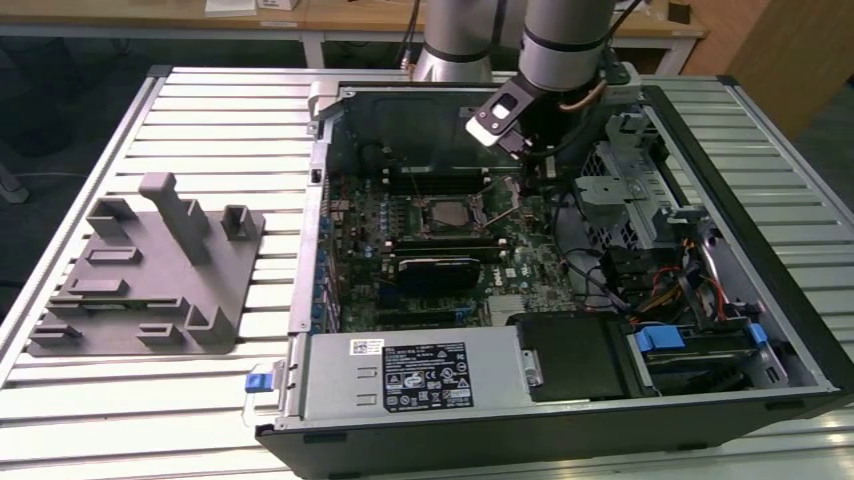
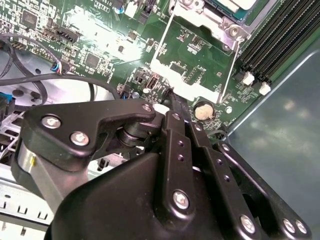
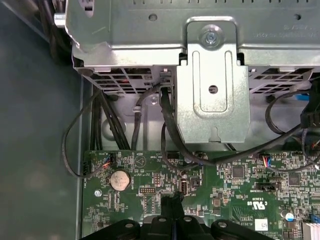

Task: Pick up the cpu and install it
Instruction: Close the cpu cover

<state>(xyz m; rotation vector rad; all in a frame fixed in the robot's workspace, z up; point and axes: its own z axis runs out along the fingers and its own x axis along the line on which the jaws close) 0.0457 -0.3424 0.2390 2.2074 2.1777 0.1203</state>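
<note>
Gripper: the black gripper (image 2: pixel 172 100) is down inside the open computer case (image 1: pixel 787 330); its two fingers (image 2: pixel 170 135) are pressed together and nothing can be seen between them
Gripper tips: close over the green motherboard (image 2: pixel 100 40), just beside the free edge of the swung-open metal frame (image 2: pixel 192 87) of the socket
Cpu: the cpu (image 2: pixel 235 4) lies flat in the socket beyond that frame, its silver top bare, apart from the gripper
Socket in the exterior view: near the middle of the board, towards the exterior view's left of the arm (image 1: pixel 567 45)
Coin battery: the round cell (image 3: pixel 120 179) sits on the board near the gripper tips, in both wrist views
Memory slots: long black slots (image 2: pixel 280 40) run beside the socket
Metal bracket: a silver bracket (image 3: pixel 212 85) of the drive cage stands over the board edge, with black cables (image 3: pixel 167 125) running beneath it
Grey tray: the tray (image 1: pixel 134 280) with upright posts rests on the slatted bench (image 1: pixel 200 130), at the exterior view's left, well apart from the case
</note>
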